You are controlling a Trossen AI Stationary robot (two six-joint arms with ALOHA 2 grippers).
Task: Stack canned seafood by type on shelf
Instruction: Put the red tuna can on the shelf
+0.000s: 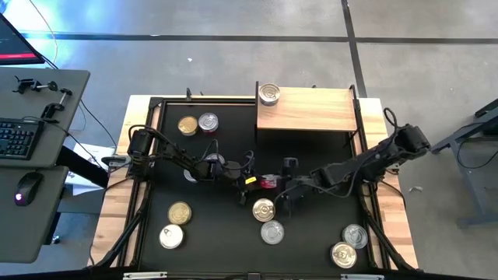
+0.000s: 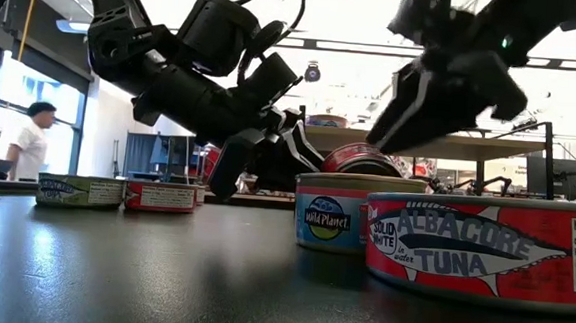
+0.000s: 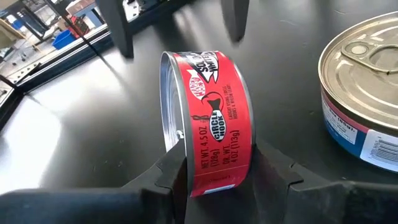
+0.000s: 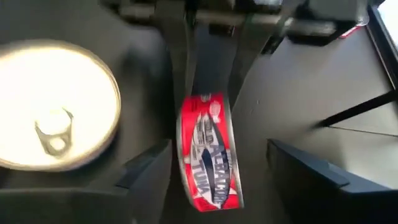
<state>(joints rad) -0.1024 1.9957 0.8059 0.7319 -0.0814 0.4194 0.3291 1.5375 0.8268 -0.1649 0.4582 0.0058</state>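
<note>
While only one silver-topped tin point(image 1: 269, 95) stands on the shelf point(image 1: 311, 115), at its rear left corner, the sorting looks barely begun, and by my judgement nearly every tin has yet to be moved. Going left to right, with the shelf as the landmark: a gold-topped tin point(image 1: 187, 125) and a silver one point(image 1: 208, 121) sit together just left of the shelf; well in front of them, far from the shelf, a gold tin point(image 1: 180, 212) and a pale-topped tin point(image 1: 171, 236) lie near the counter's point(image 1: 210, 241) front left. The left end effector point(image 1: 247, 180) reaches in from the left to a spot in front of the shelf, pinching a red-labelled tin point(image 3: 208, 121) on edge between its fingers, flat faces against the pads. The right end effector point(image 1: 289, 185) faces it there; its fingers stand spread to either side of that same red tin, not closed on it, so this reads as a handover in progress. Just nearer the front sit a gold tin point(image 1: 263, 209) and a silver tin point(image 1: 271, 232), close under both arms, which could be nudged if the tin is lowered. Far front right of the shelf rest a silver tin point(image 1: 355, 235) and a gold one point(image 1: 343, 253). A desk with keyboard point(image 1: 17, 138) and mouse stands off to the left.
</note>
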